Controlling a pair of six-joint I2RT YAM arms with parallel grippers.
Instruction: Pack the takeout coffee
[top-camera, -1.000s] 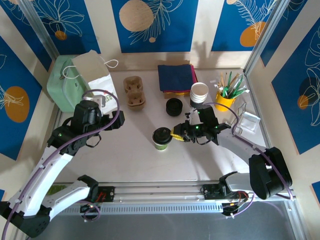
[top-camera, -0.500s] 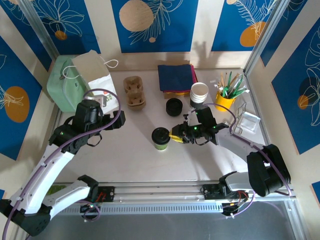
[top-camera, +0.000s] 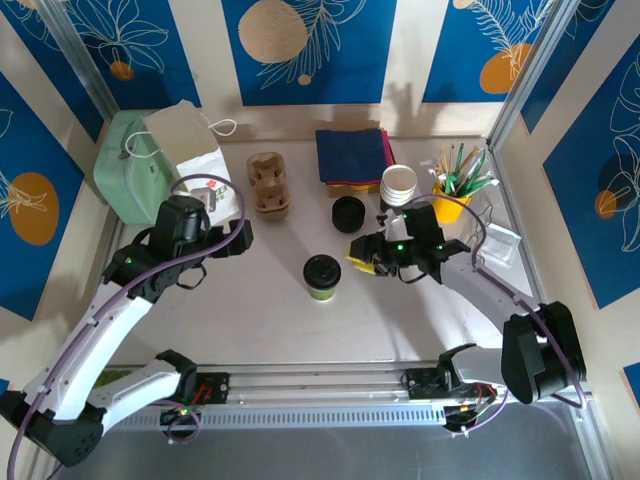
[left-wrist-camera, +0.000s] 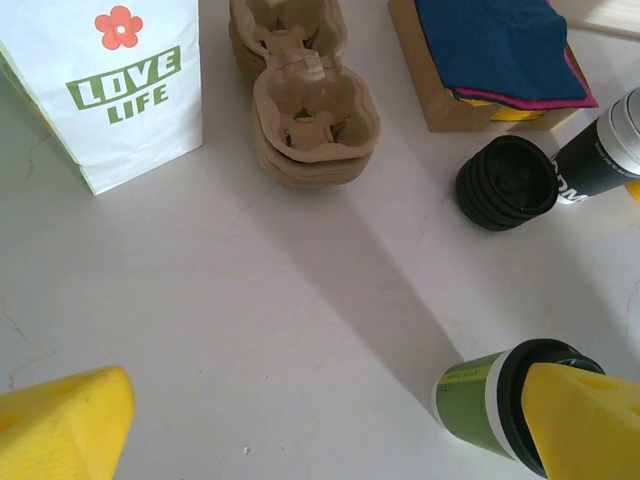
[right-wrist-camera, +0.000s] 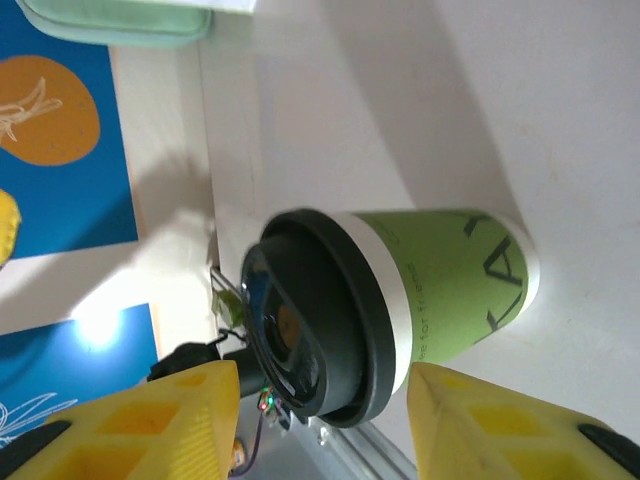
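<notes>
The takeout coffee (top-camera: 322, 277) stands upright mid-table, olive-green with a black lid. In the right wrist view the coffee cup (right-wrist-camera: 440, 285) sits just beyond the yellow fingertips (right-wrist-camera: 170, 420), and nothing touches it. My right gripper (top-camera: 360, 260) hovers just right of the cup, open, with nothing in it (right-wrist-camera: 322, 378). My left gripper (top-camera: 236, 238) is further left of the cup, wide open and empty (left-wrist-camera: 320, 430). In the left wrist view the cup (left-wrist-camera: 478, 400) shows beside the right yellow finger (left-wrist-camera: 585, 425).
A white paper bag (top-camera: 195, 150) stands at the back left by a green case (top-camera: 122, 165). Cardboard cup carriers (top-camera: 270, 183), folded napkins (top-camera: 354, 155), a stack of black lids (top-camera: 348, 213), stacked white cups (top-camera: 398, 186) and a yellow pot of stirrers (top-camera: 450, 203) line the back.
My right gripper has opened wider and drawn back up and to the right, away from the cup. The cup has stayed put. The left arm has edged slightly towards the back.
</notes>
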